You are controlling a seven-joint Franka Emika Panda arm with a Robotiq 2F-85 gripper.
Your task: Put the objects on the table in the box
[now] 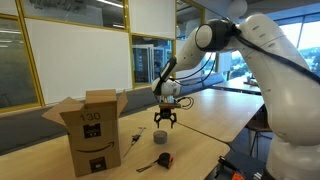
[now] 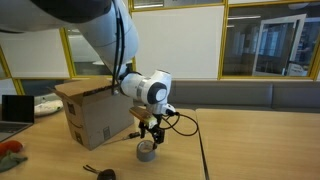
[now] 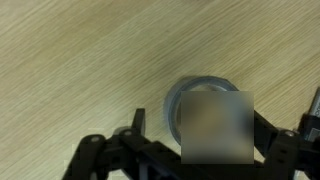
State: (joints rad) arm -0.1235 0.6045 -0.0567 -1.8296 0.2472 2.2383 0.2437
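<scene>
Pincer (image 1: 165, 121) hangs open just above the grey tape roll (image 2: 146, 151) on the worktop (image 2: 250, 140) near the cardboard box (image 2: 95, 115); if it descends off-centre, a finger could strike the rim and knock the roll aside instead of straddling it.

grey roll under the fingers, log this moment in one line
fingers: open, above grey roll | grey roll: on table, not gripped | box: flaps open
</scene>
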